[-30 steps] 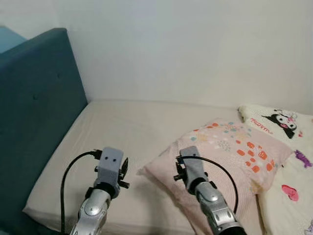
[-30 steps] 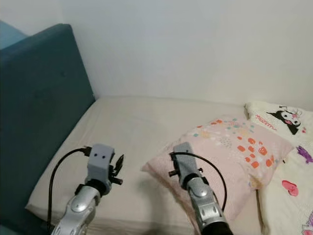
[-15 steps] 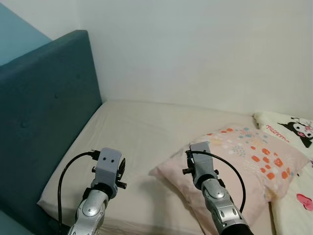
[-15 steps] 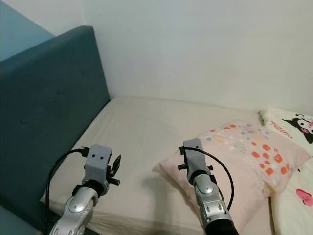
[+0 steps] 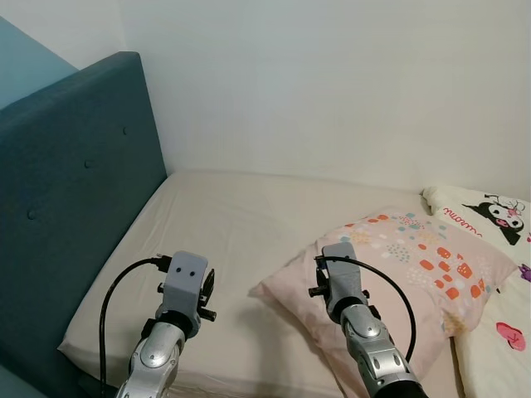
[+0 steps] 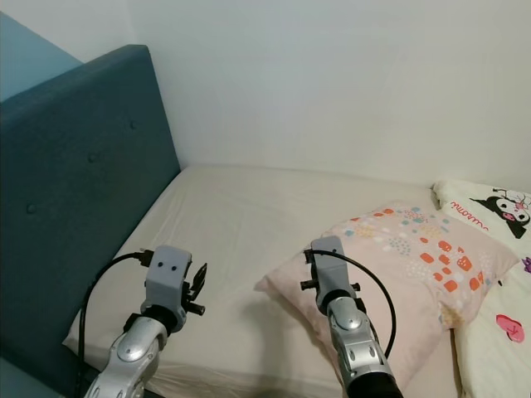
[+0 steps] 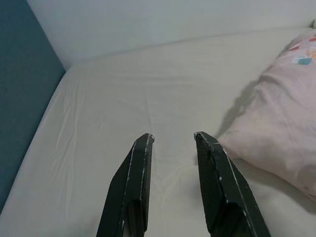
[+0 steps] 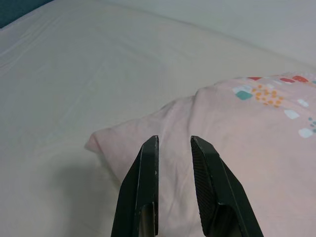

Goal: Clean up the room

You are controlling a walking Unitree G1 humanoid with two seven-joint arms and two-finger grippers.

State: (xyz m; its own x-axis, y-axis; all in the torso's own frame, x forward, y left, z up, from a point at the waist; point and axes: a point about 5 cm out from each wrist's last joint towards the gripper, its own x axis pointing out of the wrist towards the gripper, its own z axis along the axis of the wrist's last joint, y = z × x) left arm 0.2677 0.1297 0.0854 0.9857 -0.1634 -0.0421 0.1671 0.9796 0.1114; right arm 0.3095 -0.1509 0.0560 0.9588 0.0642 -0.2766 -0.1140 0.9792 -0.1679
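A plain white wall (image 5: 332, 83) fills the upper half of the head views, meeting a bed with a cream sheet (image 5: 241, 224) that spreads across the middle of the frame. Down the left side runs a tall teal upholstered headboard (image 5: 66, 191) with button tufts. At centre right a pale pink pillow (image 5: 415, 265) printed with orange and teal marks lies on the sheet, one corner pointing toward the middle of the bed. At the far right edge sits a cream blanket (image 5: 489, 224) with a black cartoon figure, touching the pillow's far side. In the lower left, the left gripper (image 7: 173, 138) hangs above bare sheet, its two black fingers spread with a clear gap, the pillow's edge just beside it. In the lower centre, the right gripper (image 8: 174, 140) hovers over the pillow near its corner, fingers parted by a narrow gap and holding nothing.
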